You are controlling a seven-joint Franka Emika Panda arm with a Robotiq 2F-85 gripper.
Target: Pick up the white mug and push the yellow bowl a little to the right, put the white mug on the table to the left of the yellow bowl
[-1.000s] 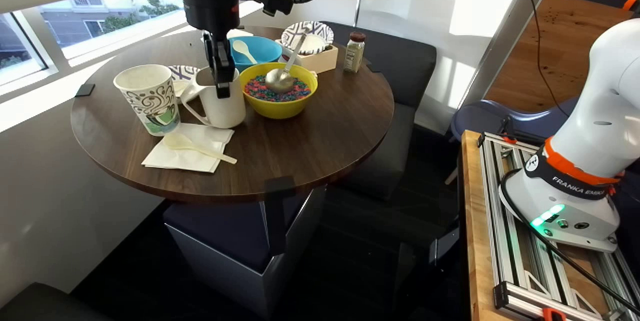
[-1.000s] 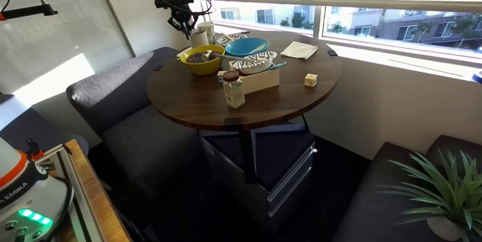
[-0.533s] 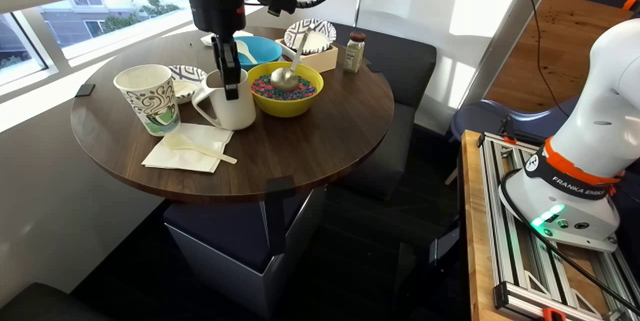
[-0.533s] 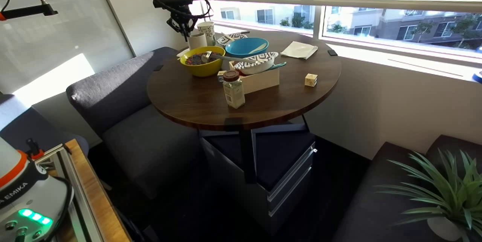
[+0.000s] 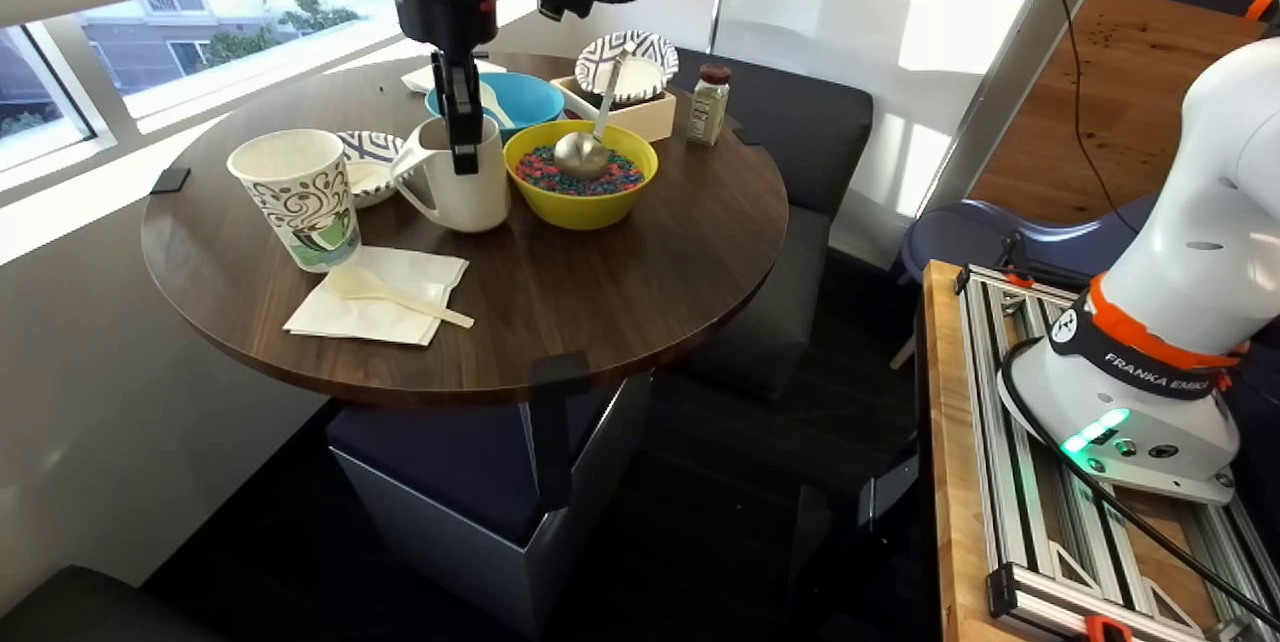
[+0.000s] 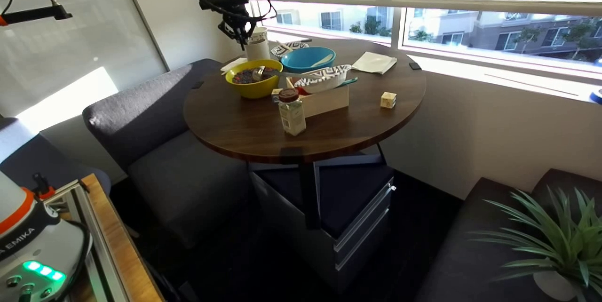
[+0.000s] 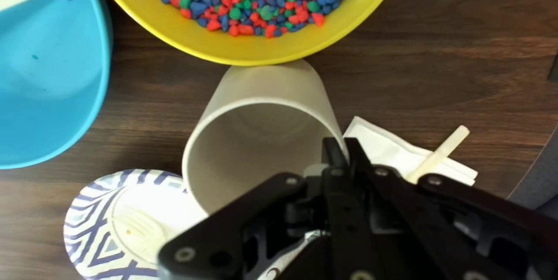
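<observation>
Gripper clenches the wall of the white mug at its rim — one finger inside, one outside. Compared with half a second ago, the mug sits farther back in an exterior view; whether its base touches the counter, I cannot tell. The yellow bowl has shifted slightly to the right there, its ladle along with it — the mug just beside, on the bowl's left.

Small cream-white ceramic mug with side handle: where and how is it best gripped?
Likely the thin rim of the mug, from above: it is open-topped, so one finger fits inside, as the black gripper shows; the round yellow bowl crowds the side opposite the handle.
</observation>
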